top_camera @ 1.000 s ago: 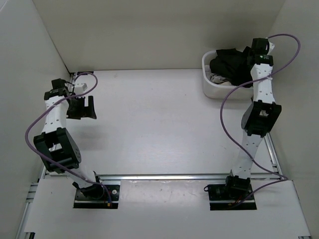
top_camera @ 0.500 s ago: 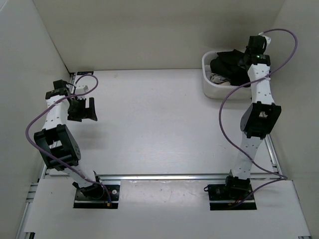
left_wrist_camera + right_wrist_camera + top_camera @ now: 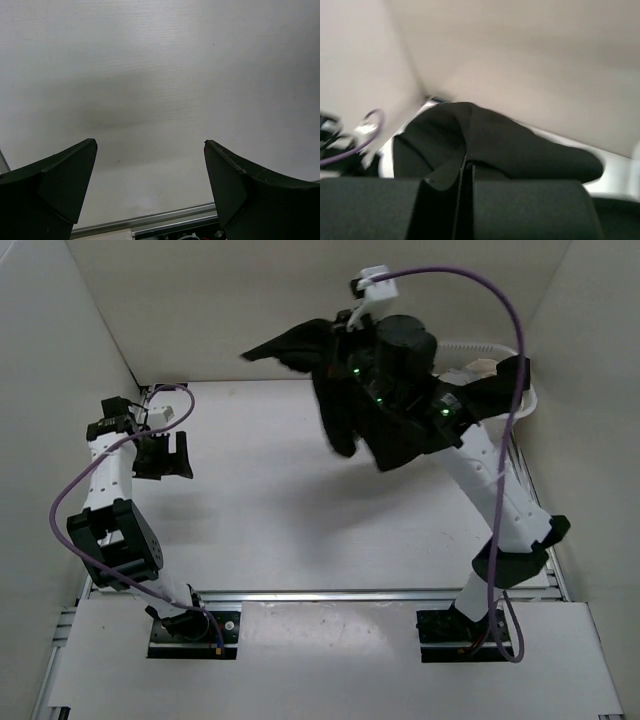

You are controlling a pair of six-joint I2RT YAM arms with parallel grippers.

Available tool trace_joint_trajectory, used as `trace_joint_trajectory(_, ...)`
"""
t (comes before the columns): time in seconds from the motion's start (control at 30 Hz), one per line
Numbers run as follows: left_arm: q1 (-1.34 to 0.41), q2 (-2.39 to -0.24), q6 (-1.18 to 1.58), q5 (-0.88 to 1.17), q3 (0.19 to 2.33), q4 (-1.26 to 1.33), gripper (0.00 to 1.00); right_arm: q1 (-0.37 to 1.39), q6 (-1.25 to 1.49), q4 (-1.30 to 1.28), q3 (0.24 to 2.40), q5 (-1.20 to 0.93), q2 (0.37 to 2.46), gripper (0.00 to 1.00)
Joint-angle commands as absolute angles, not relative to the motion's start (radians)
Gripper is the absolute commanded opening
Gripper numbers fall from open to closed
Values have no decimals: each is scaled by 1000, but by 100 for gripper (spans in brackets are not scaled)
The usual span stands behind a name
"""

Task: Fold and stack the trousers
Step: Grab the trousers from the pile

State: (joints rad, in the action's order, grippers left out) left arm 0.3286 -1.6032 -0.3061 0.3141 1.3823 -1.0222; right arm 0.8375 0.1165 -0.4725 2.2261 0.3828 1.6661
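Trousers: the plain black, soft matte fabric trousers (image 3: 345, 410) hang in the air above the far middle of the white bench (image 3: 270, 530). No part of them appears to rest on it.
Right claw: the right claw (image 3: 350, 332) is raised high and clamped on a fold of the cloth. In the wrist view its fingers (image 3: 445, 200) are pressed together with the fabric pinched between them.
Left claw: the left claw (image 3: 165, 455) hovers low over the far left of the bench. Its fingers (image 3: 60, 185) are spread wide, with only bare bench between them.
Lie of the cloth: the garment hangs bunched below and to the near side of the right claw. One flap spreads out to the left and two lobes droop towards the bench. Waist and leg ends cannot be told apart.
Long axis: roughly left to right, from the pinch point back to the basket on the right.
Nearer arm: the right arm holds the trousers, and the left claw is well apart from them on the left.
Judgement: the cloth probably has to come down onto the middle of the bench and be spread left to right. The left-hand flap is the edge the left claw could reach most easily.
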Motion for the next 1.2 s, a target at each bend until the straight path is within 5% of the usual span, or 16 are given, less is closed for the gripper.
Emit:
trace_joint_trajectory(0.0, 356, -1548, -282, 327, 1459, -1020, 100, 905, 144, -501, 2261, 352, 1827, 4)
trace_joint_trajectory(0.03, 365, -1548, -267, 312, 1471, -1020, 100, 914, 185, -537, 2285, 338, 1862, 19)
trace_joint_trajectory(0.07, 376, -1560, -258, 295, 1492, -1032, 100, 914, 204, -601, 2318, 322, 1920, 61)
trace_joint_trajectory(0.13, 393, -1560, -258, 269, 1505, -1032, 100, 914, 224, -646, 2318, 298, 1956, 80)
trace_joint_trajectory(0.17, 408, -1560, -258, 268, 1505, -1032, 100, 914, 235, -693, 2306, 298, 1966, 97)
trace_joint_trajectory(0.43, 393, -1551, -340, 331, 1505, -1042, 100, 773, 349, -702, 1928, 311, 1720, 99)
trace_joint_trajectory(0.57, 295, -1563, -403, 362, 1433, -1043, 100, 585, 636, -707, 1455, 336, 1528, 99)
trace_joint_trajectory(0.7, 149, -1666, -403, 293, 1361, -1020, 100, 375, 704, -400, 1073, 290, 1372, 99)
trace_joint_trajectory(1.1, -58, -1848, -411, 295, 1230, -951, 100, 425, 683, -573, 1517, 216, 2000, 99)
trace_joint_trajectory(1.17, -77, -1848, -411, 295, 1178, -931, 100, 425, 695, -588, 1577, 146, 2081, 93)
